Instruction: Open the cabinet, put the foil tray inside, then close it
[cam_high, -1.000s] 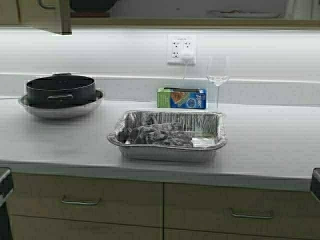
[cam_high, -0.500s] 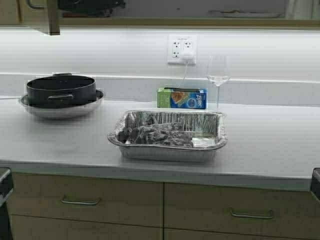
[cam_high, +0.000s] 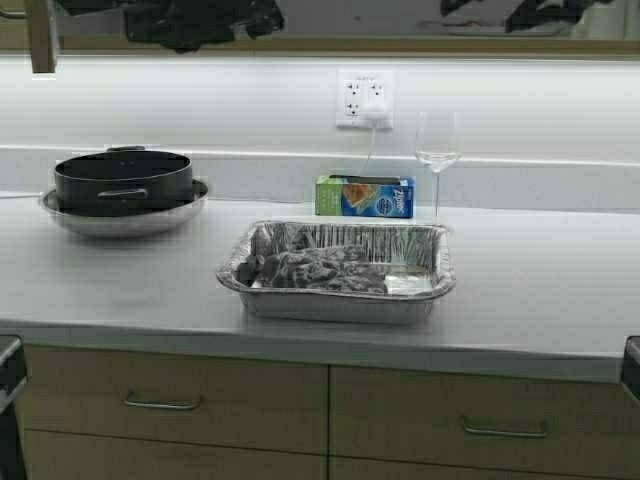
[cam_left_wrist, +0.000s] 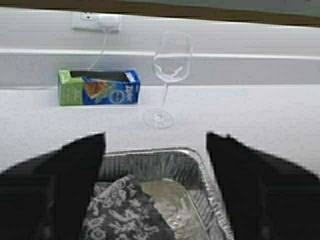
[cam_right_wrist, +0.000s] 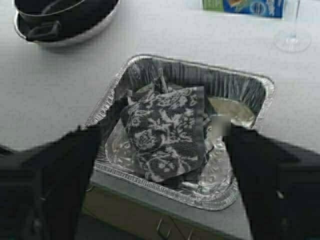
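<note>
The foil tray (cam_high: 335, 295) sits on the counter's middle near the front edge, with a grey patterned cloth (cam_high: 315, 268) in it. The cabinet (cam_high: 400, 44) hangs above; its left door (cam_high: 40, 35) stands swung out to the left. Both arms show as dark shapes at the top, before the cabinet's opening: left gripper (cam_high: 190, 20), right gripper (cam_high: 540, 12). From the left wrist, the left gripper (cam_left_wrist: 156, 137) is open high over the tray (cam_left_wrist: 210, 175). From the right wrist, the right gripper (cam_right_wrist: 164, 131) is open above the tray (cam_right_wrist: 150, 65) and the cloth (cam_right_wrist: 167, 130). Neither holds anything.
A black pot in a steel bowl (cam_high: 122, 190) stands at the counter's left. A green and blue box (cam_high: 364, 196) and a wine glass (cam_high: 436, 160) stand behind the tray by the backsplash. Drawers with horizontal handles (cam_high: 160, 403) run below the counter.
The cabinet's left door has swung farther out to the left. Both arms have come into view along the top edge of the high view. The tray has not moved.
</note>
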